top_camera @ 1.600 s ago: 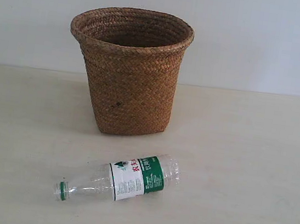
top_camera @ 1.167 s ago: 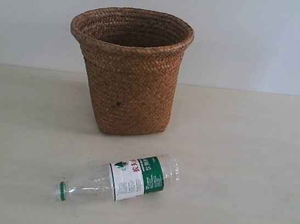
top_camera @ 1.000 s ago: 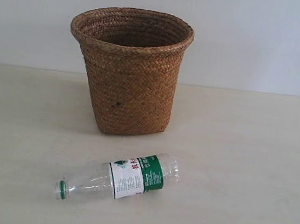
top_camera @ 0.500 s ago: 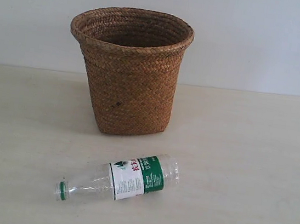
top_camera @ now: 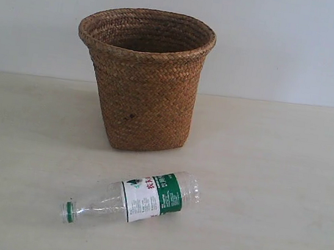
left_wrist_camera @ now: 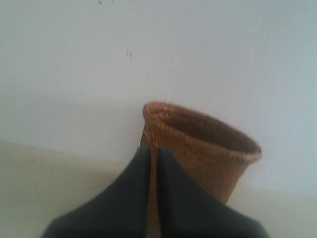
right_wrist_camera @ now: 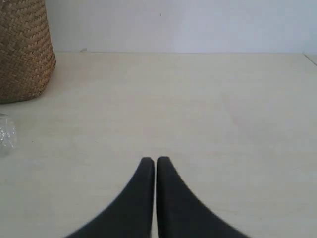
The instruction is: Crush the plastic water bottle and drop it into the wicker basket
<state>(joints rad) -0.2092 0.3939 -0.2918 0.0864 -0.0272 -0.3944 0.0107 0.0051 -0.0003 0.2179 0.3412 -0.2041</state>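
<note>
Exterior: the bottle was seen lying on its side in the lower centre of the frame, neck pointed lower left and uncrushed. It was apart from the basket, which stood upright in the upper centre. No arm was seen.

Left wrist: the left gripper was seen with jaws pressed together and nothing held. The basket was seen beyond the tips. No bottle was seen.

Right wrist: the right gripper was seen with jaws pressed together over the table. The basket and a sliver of the bottle were caught at the frame edge.

Judged: the left arm was already moving. Jaws should be spread first. The bottle looked likely to roll, so it should be pinned at both ends before being squeezed.
</note>
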